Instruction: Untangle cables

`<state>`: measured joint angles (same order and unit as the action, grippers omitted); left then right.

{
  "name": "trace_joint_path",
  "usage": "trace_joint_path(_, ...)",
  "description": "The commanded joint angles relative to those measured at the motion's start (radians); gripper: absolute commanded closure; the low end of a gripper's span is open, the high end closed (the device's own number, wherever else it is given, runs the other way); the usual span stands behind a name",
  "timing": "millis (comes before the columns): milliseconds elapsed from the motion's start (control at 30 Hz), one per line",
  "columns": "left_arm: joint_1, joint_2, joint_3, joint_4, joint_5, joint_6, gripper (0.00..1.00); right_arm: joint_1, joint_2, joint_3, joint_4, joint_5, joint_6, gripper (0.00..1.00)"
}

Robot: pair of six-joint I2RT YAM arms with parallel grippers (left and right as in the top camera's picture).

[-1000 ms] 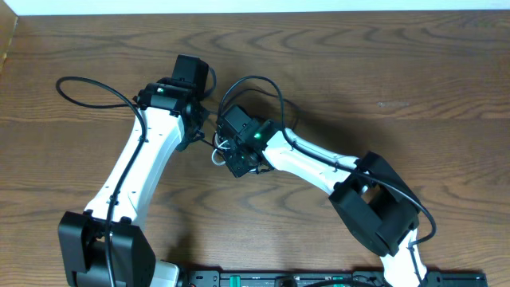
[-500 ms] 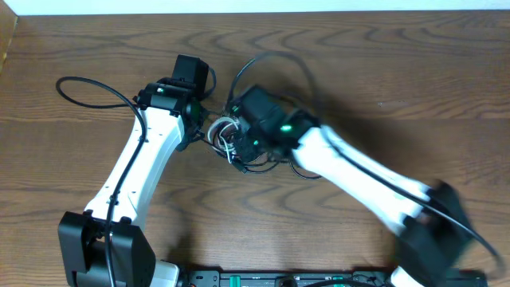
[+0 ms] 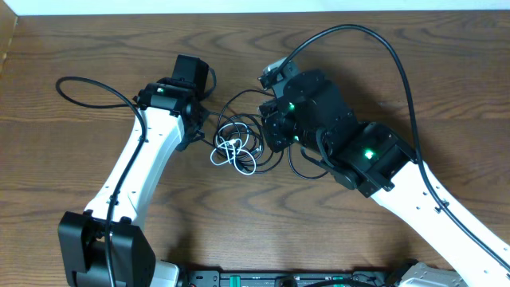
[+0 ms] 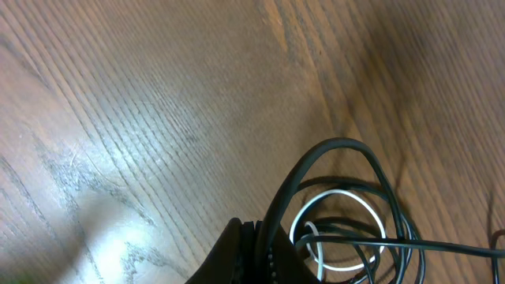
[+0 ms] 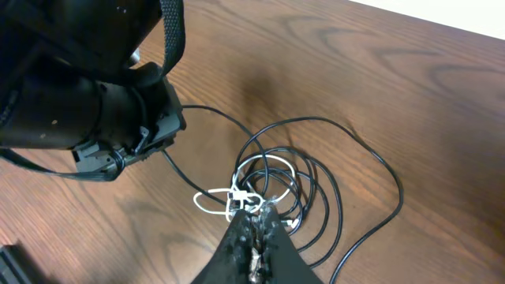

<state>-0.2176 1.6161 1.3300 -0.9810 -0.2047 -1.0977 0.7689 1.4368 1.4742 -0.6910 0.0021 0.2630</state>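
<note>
We find the cables [image 3: 236, 148] lying in one knotted heap on the table [image 3: 446, 72], between the two tools; the white cable [image 3: 231, 158] forms small loops at the lower side of the heap, with black coils over and around it; one black strand leaves the heap to the right and curls back beneath the right arm. The left tool [image 3: 201, 126] stands at the heap's left edge with its fingers brought together; in the left wrist view a black cable [image 4: 339, 142] rises from between them and arcs over a white loop, so we record this tool as clamped on that cable. The right tool [image 3: 268, 135] stands at the heap's right edge; in the right wrist view its fingers are closed against each other, the tips high above the white cable's knot; whether any strand is pinched there we cannot tell. The arms' own thick black leads [image 3: 360, 29] lie apart from the heap.
</note>
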Motion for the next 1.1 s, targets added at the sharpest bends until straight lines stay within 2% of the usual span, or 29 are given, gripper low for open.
trace_joint_path(0,0.003,0.005,-0.004,-0.005,0.021,0.013,0.92,-0.008,0.027,0.002,-0.030,0.002,-0.010,0.77)
trace_joint_path(33,0.003,0.005,-0.004,-0.005,0.021,0.013,0.92,-0.008,0.042,0.002,-0.038,-0.008,-0.010,0.69)
trace_joint_path(100,0.003,0.005,-0.004,-0.005,0.019,0.013,0.92,-0.007,0.088,0.002,-0.051,-0.044,-0.010,0.60)
trace_joint_path(167,0.003,0.005,-0.004,-0.005,0.008,0.013,0.92,-0.007,0.146,0.002,-0.055,-0.091,-0.010,0.55)
trace_joint_path(200,0.003,0.005,-0.004,-0.005,0.004,0.013,0.89,-0.007,0.174,0.002,-0.055,-0.112,-0.010,0.54)
trace_joint_path(367,0.003,0.005,-0.004,-0.010,-0.020,0.042,0.37,0.003,0.348,0.002,-0.053,-0.179,-0.010,0.50)
trace_joint_path(433,0.006,0.005,-0.004,-0.018,-0.057,0.047,0.28,0.011,0.406,0.002,-0.048,-0.197,-0.010,0.48)
trace_joint_path(567,0.036,0.005,-0.004,-0.044,-0.070,0.047,0.22,0.021,0.495,0.002,-0.021,-0.277,-0.008,0.36)
trace_joint_path(667,0.063,0.005,-0.004,-0.055,-0.061,0.047,0.19,0.023,0.524,0.002,-0.003,-0.293,-0.005,0.34)
trace_joint_path(700,0.072,0.005,-0.004,-0.056,-0.044,0.047,0.13,0.024,0.532,0.002,0.002,-0.294,-0.005,0.32)
trace_joint_path(767,0.092,0.005,-0.004,-0.058,0.010,0.047,0.13,0.033,0.553,0.002,0.007,-0.317,-0.030,0.23)
trace_joint_path(867,0.131,0.005,-0.004,-0.054,0.109,0.048,0.13,0.055,0.587,0.002,0.010,-0.358,-0.124,0.23)
trace_joint_path(967,0.172,0.005,-0.004,-0.054,0.151,0.056,0.13,0.072,0.622,0.002,0.033,-0.341,-0.113,0.37)
trace_joint_path(1067,0.212,0.005,-0.004,-0.055,0.171,0.098,0.13,0.082,0.662,0.002,0.085,-0.341,-0.064,0.39)
